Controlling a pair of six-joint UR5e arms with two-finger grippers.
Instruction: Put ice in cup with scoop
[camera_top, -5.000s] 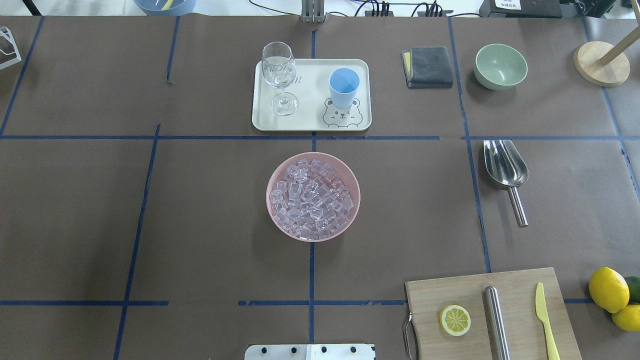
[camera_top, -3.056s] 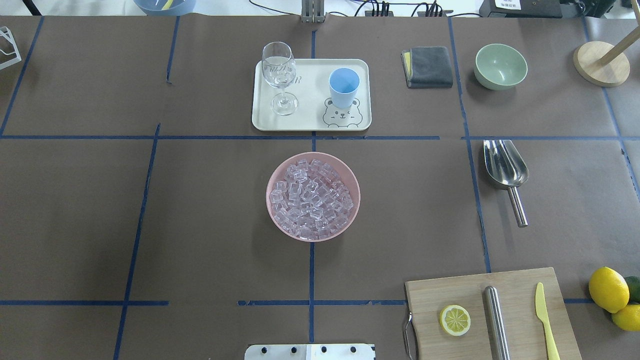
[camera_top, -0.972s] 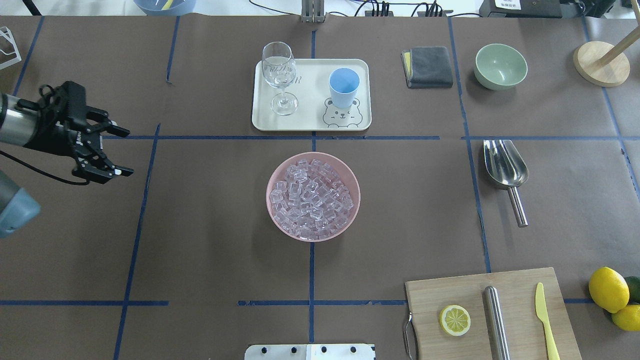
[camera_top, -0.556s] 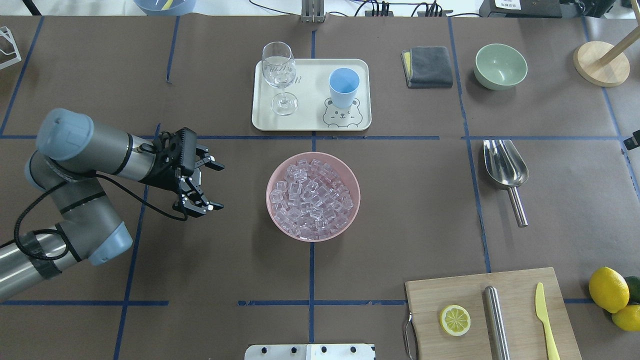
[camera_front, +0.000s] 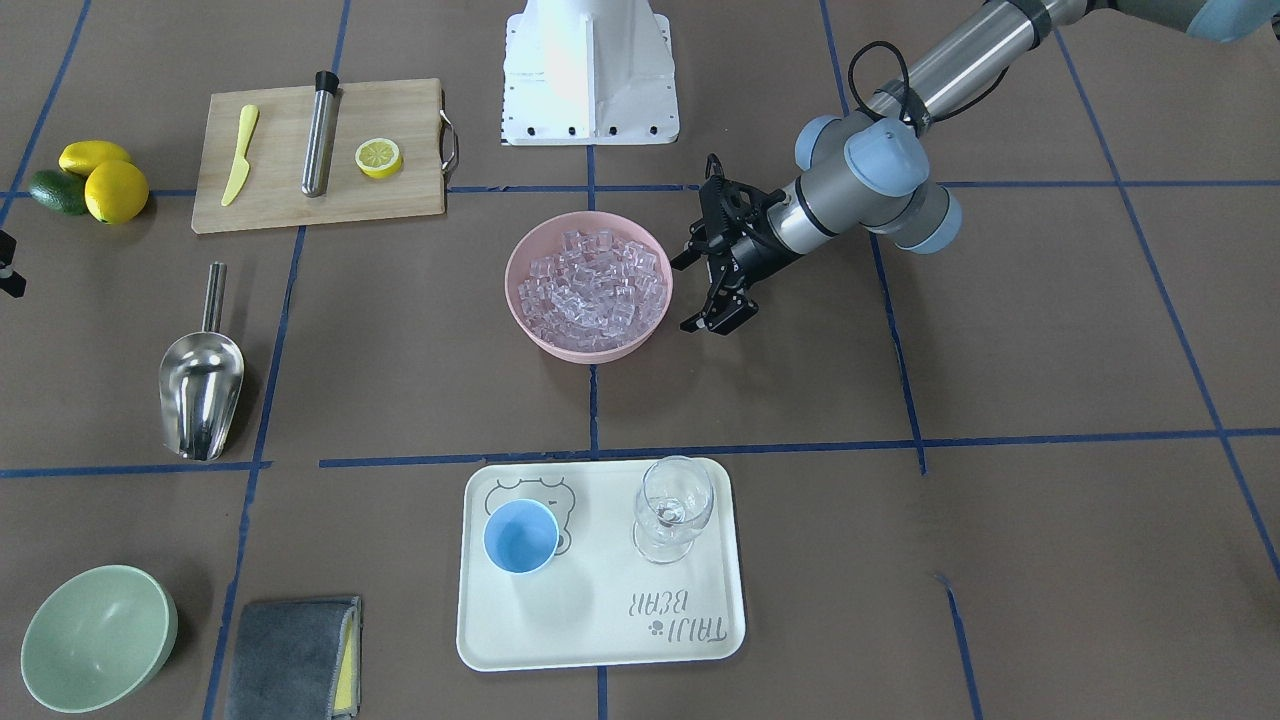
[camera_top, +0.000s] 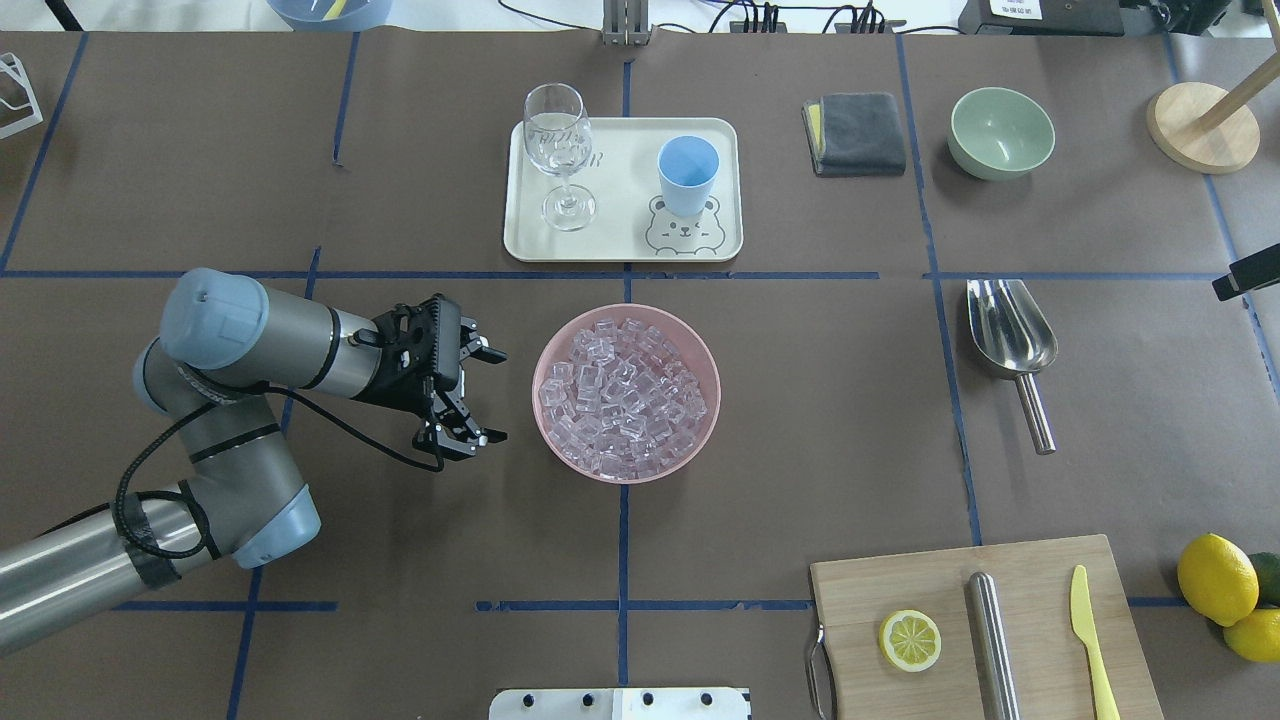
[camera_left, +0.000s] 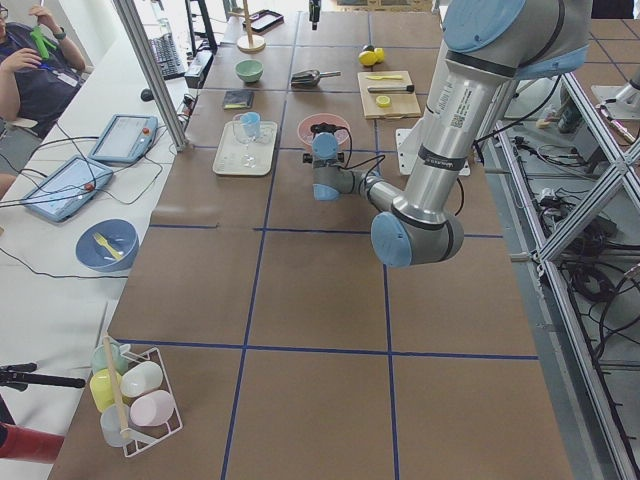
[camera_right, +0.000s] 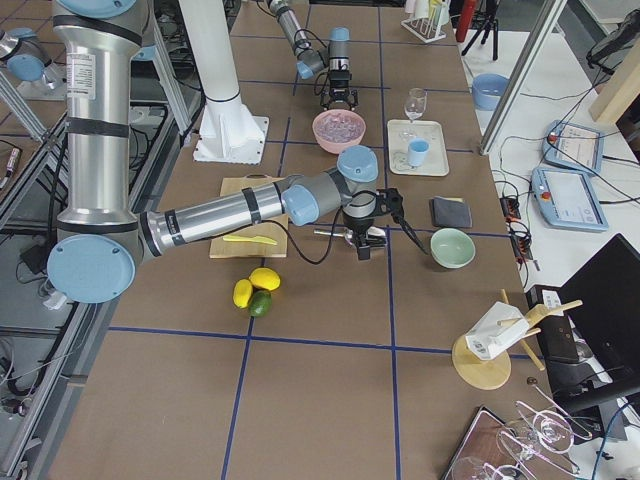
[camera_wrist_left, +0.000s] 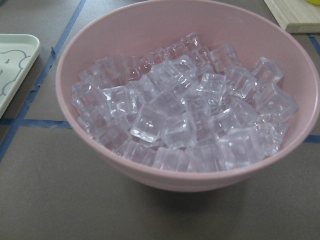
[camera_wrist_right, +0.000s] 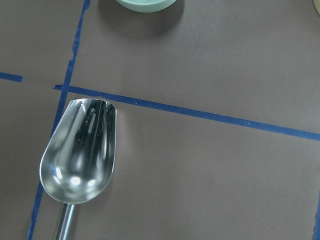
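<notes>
The cream bear tray (camera_top: 620, 205) lies at the far middle of the table, and the pink bowl (camera_top: 537, 395) sits nearer me at the centre. My left pincer (camera_top: 498, 396) hangs just beside that bowl's left rim, fingers spread wide, holding nothing. My right pincer (camera_right: 362, 245) hovers near the steel scoop (camera_top: 1012, 330), which lies flat on the table, well off to the right. That pincer is wide open. The light-blue cup (camera_top: 688, 172) stands upright on the tray beside a stemmed glass (camera_top: 560, 150). The ice cubes (camera_top: 625, 395) are heaped in the bowl.

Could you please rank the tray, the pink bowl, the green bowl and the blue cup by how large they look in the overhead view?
Largest to smallest:
1. tray
2. pink bowl
3. green bowl
4. cup
None look alike.
</notes>
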